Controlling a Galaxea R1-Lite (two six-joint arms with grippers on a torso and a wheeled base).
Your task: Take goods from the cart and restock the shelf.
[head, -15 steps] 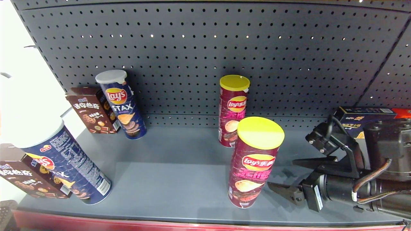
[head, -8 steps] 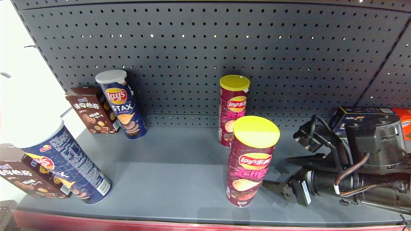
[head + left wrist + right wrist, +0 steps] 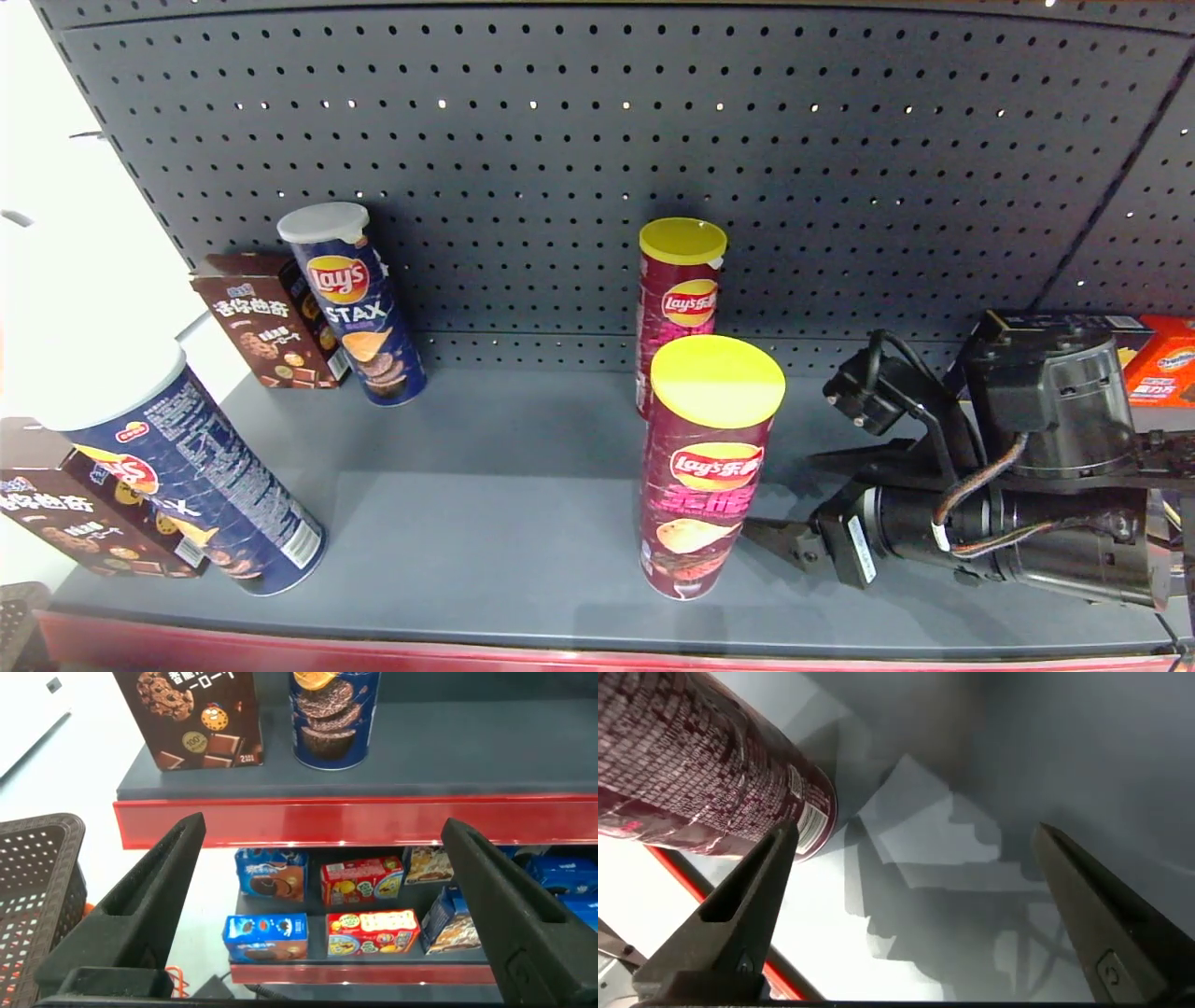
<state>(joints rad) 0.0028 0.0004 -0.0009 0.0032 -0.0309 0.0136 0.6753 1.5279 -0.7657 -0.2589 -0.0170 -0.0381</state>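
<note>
The right tool [image 3: 792, 499] is sitting open just beside the chip can [image 3: 705, 476], probably light, stiff and slippery, so I am judging its middle the best hold.

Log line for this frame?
right tool: open, beside front maroon can | can upright on shelf | left tool: open, empty

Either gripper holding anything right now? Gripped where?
Nothing is held. The right gripper is open beside the front maroon chip can, which stands outside its jaws. The left gripper is open and empty.
</note>
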